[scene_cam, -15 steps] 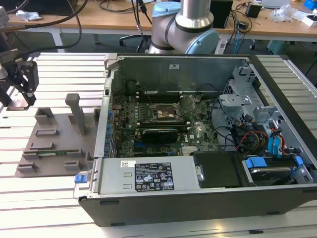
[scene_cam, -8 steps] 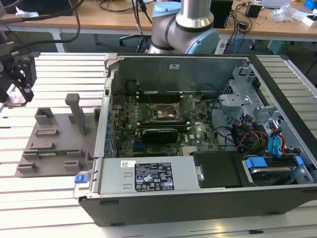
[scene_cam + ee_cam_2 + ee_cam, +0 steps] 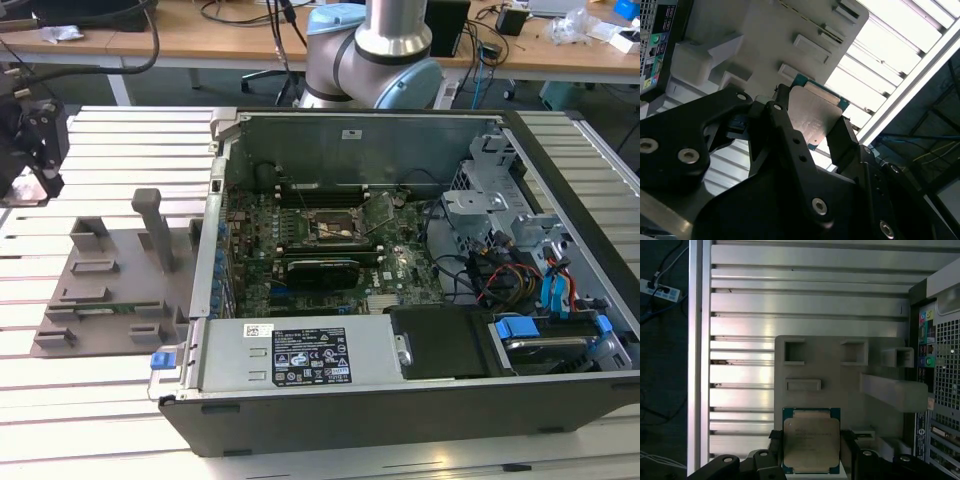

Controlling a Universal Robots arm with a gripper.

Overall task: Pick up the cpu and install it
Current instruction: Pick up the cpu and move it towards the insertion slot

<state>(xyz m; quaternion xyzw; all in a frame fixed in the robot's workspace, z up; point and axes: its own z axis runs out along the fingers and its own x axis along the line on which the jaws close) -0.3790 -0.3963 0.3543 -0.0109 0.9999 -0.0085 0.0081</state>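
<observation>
Pick-up step, judged complete: gripper (image 3: 42, 178) jaws clamped on edges of cpu (image 3: 811, 440), held above grey fixture plate (image 3: 115, 265) at the exterior view's left. Installation calls for level carriage to the motherboard socket (image 3: 335, 228), well apart rightward.

Robotics lab, opened computer case (image 3: 350, 150), cabled workbenches (image 3: 230, 40)

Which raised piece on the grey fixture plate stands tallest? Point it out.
The upright post on the side toward the computer case. It rises well above the low blocks on the fixture plate.
</observation>
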